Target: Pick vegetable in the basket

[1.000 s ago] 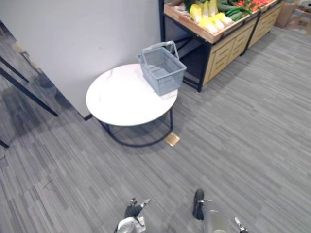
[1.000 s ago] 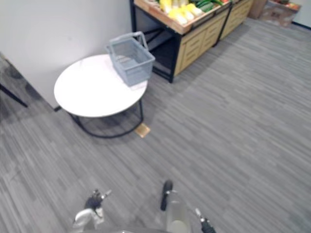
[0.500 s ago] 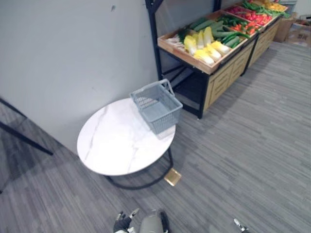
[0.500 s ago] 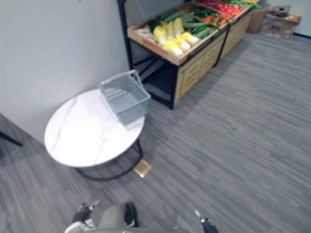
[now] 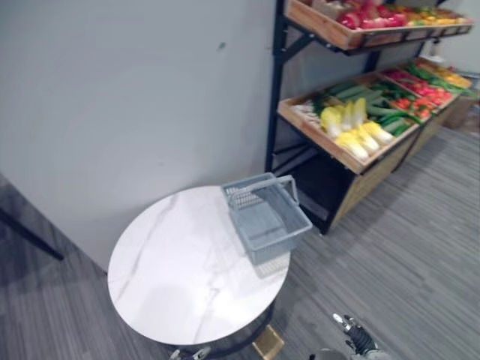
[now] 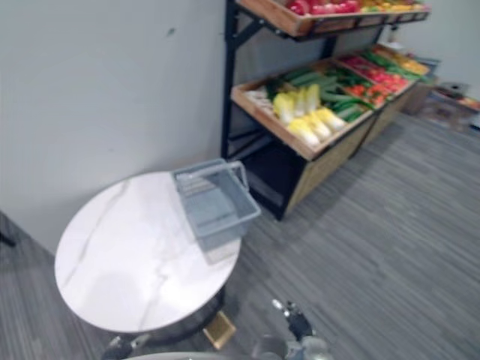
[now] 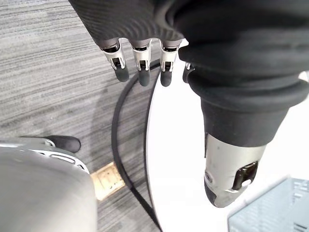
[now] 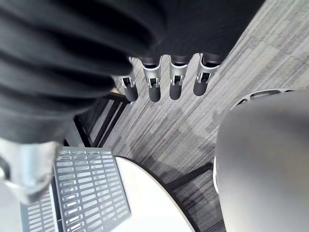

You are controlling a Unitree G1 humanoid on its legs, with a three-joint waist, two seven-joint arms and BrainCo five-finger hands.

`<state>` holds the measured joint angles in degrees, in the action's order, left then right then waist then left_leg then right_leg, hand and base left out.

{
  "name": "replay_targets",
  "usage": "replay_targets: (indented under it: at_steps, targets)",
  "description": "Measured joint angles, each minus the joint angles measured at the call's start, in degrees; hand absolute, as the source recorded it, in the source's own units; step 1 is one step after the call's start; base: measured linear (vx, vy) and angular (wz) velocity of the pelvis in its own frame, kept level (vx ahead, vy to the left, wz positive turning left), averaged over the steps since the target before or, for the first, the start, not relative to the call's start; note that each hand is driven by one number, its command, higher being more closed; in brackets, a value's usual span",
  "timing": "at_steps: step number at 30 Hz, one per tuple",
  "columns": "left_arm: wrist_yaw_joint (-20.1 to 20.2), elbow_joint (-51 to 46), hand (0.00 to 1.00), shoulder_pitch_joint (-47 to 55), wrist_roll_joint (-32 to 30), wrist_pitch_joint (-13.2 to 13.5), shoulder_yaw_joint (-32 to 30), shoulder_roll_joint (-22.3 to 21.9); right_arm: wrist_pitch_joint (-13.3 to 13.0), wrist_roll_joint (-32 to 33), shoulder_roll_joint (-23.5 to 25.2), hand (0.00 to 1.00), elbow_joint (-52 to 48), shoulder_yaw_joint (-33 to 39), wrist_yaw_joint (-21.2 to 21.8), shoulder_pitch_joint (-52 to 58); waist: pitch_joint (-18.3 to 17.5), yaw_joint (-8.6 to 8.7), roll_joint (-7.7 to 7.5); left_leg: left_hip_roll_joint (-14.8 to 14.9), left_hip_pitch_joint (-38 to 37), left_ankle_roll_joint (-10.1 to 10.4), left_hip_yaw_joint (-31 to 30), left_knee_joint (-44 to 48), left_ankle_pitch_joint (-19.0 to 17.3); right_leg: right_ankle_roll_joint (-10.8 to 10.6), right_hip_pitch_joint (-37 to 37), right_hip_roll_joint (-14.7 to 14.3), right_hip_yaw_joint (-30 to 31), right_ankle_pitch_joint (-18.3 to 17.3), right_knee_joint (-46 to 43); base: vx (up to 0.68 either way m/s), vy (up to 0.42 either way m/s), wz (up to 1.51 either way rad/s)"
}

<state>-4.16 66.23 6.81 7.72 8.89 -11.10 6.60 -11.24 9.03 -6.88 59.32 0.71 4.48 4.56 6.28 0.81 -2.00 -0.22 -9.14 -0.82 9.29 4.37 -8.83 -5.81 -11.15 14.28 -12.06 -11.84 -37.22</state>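
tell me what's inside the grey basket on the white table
The basket shows only its bare slotted floor and walls, nothing in it. Its near wall partly screens the closest strip of floor.

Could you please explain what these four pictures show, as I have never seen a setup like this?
This is a two-legged humanoid robot. Two pictures come from cameras in its head, looking down; the other two from cameras on each wrist. A grey plastic mesh basket, apparently empty, stands at the edge of a round white marble-look table. Beyond it, wooden shelves hold yellow, green and red vegetables. The left hand and right hand hang open, holding nothing.
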Motion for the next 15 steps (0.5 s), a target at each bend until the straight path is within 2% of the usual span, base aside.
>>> replay_targets:
  at_steps: [1, 2, 4, 5, 6, 7, 8, 11, 13, 14, 15]
  targets:
    - [-0.16, -0.21, 0.0, -0.16, -0.01, 0.1, -0.16, -0.23, 0.04, 0.06, 0.16, 0.0, 0.04, 0.55, -0.14, 0.06, 0.04, 0.08, 0.12, 0.53, -0.49, 1.14, -2.06, 0.02, -1.0, -0.25, 0.34, -0.11, 0.98, 0.84, 9.59, 0.31, -0.216, 0.86]
    - [-0.24, -0.2, 0.0, -0.08, -0.01, 0.12, -0.29, -0.41, 0.05, 0.08, 0.19, 0.0, 0.09, 1.01, -0.12, 0.06, 0.14, -0.08, 0.29, 0.98, -0.72, 1.57, -2.76, 0.29, -1.72, -0.46, 0.24, -0.33, 1.88, 1.27, 13.7, 0.31, -0.28, 0.62]
    - [-0.52, -0.22, 0.0, 0.29, -0.04, 0.17, -1.94, -1.26, 0.08, 0.44, 0.27, 0.0, 0.03, 1.88, -0.18, 0.11, 0.21, -0.91, 0.89, 2.79, -0.88, 3.05, -5.04, 1.79, -4.32, -0.51, 0.35, -0.85, 4.63, 5.03, 24.17, 0.34, -0.373, 0.53]
    - [-0.49, -0.46, 0.0, 0.69, -0.1, 0.55, -5.17, -1.91, 0.14, 0.57, 0.68, 0.0, 0.06, 2.72, -0.25, 0.34, 0.2, -1.14, 0.46, 4.05, -0.86, 4.57, -7.22, 3.53, -6.83, -1.22, 0.45, -0.73, 6.61, 7.16, 27.54, 0.36, -0.45, 0.67]
    - [-0.5, -0.73, 0.0, 0.89, -0.14, 0.54, -6.04, -2.01, 0.17, 0.59, 0.85, 0.0, 0.09, 2.88, -0.25, 0.47, 0.15, -1.14, 0.08, 4.47, -0.92, 5.35, -8.17, 4.05, -7.73, -1.77, 0.35, -0.27, 6.7, 8.24, 26.96, 0.48, -0.629, 0.99]
    - [-0.44, -0.63, 0.0, 1.87, -0.32, 0.49, -7.99, -2.99, 0.28, 1.11, 0.76, 0.0, 0.13, 3.67, -0.19, 0.82, -0.45, -0.95, 0.54, 7.18, -1.27, 6.68, -10.13, 3.45, -8.66, -2.9, -0.74, -1.52, 4.61, 11.86, 22.23, 0.42, -0.546, 0.86]
    - [-0.36, -0.52, 0.0, 2.08, -0.47, 0.48, -8.94, -4.35, 0.33, 1.0, -0.25, 0.0, 0.32, 3.79, -0.25, 0.56, -1.07, -1.21, 2.47, 9.25, -1.44, 6.99, -10.62, 2.69, -7.35, -1.63, -1.19, -2.91, 2.82, 9.3, 20.08, 0.44, -0.52, 0.79]
    - [0.22, -0.32, 0.0, 2.3, -1.3, 0.46, -11.4, -6.32, 0.83, 1.01, -1.41, 0.0, 2.77, 4.27, -0.25, -0.85, -1.21, -1.83, 4.45, 11.59, -0.75, 7.9, -10.9, 1.73, -0.1, 0.9, 0.4, -3.6, -1.9, 6.5, 18.1, 0.41, -0.424, 0.72]
    - [0.66, -0.12, 0.0, 2.45, -1.19, 0.42, -12.88, -6.35, 1.02, 0.94, -1.53, 0.0, 4.72, 5.91, -0.34, -1.32, -1.12, -1.35, 4.39, 12.44, 2.37, 7.62, -11.46, 3.42, 6.84, 2.2, 5.02, -2.93, -7.75, 5.64, 20.67, 0.37, -0.389, 1.33]
    - [0.7, -0.08, 0.0, 2.52, -1.15, 0.37, -12.84, -6.31, 1.04, 0.94, -1.63, 0.0, 4.76, 6.02, -0.48, -1.21, -1.08, -1.18, 4.33, 12.81, 3.31, 7.82, -10.73, 4.43, 8.02, 2.25, 6.6, -2.7, -9.67, 5.62, 21.89, 0.25, -0.261, 1.33]
    - [0.69, -0.07, 0.0, 2.8, -1.1, 0.33, -12.76, -6.13, 1.06, 0.97, -1.92, 0.0, 4.61, 5.93, -0.69, -1.08, -0.91, -1.07, 4.05, 13.23, 4.32, 8.32, -6.74, 5.48, 8.27, 2.57, 9.11, -2.51, -11.36, 5.43, 23.6, 0.18, -0.179, 1.12]
